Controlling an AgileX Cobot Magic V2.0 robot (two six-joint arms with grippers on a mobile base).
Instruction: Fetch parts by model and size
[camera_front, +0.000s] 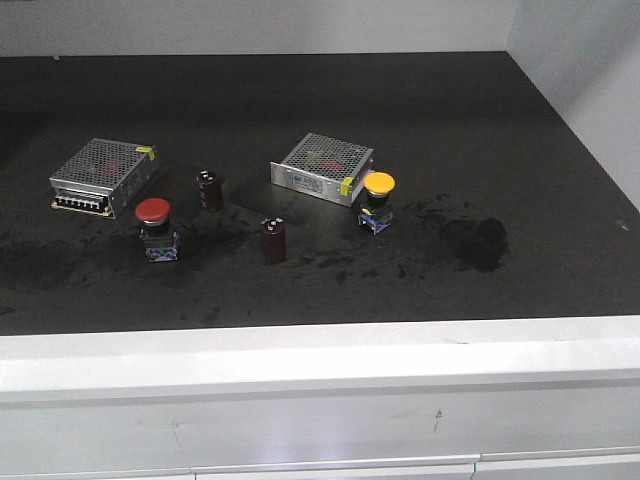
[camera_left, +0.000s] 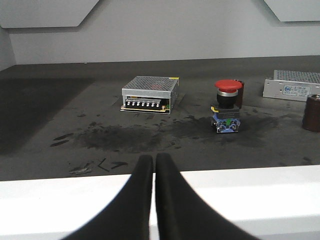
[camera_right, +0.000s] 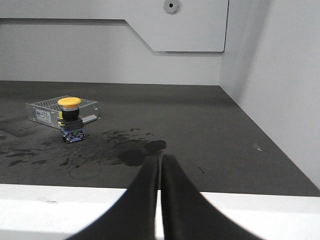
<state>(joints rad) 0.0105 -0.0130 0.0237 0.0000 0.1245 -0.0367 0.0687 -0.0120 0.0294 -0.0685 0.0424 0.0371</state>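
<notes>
- The red-capped switch (camera_front: 157, 228) stands upright left of centre in the front view, just below one metal box (camera_front: 103, 176).
- The yellow-capped switch (camera_front: 378, 200) stands right of centre, at the other metal box's (camera_front: 322, 166) lower right corner (touching or not, I cannot tell).
- The left gripper (camera_left: 153, 159) and right gripper (camera_right: 160, 159), each at the bottom centre of its own wrist view, have jaws pressed together on nothing.

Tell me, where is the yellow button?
In the front view the yellow-capped switch stands right of centre on the dark tabletop, just in front of the right-hand metal box.
</notes>
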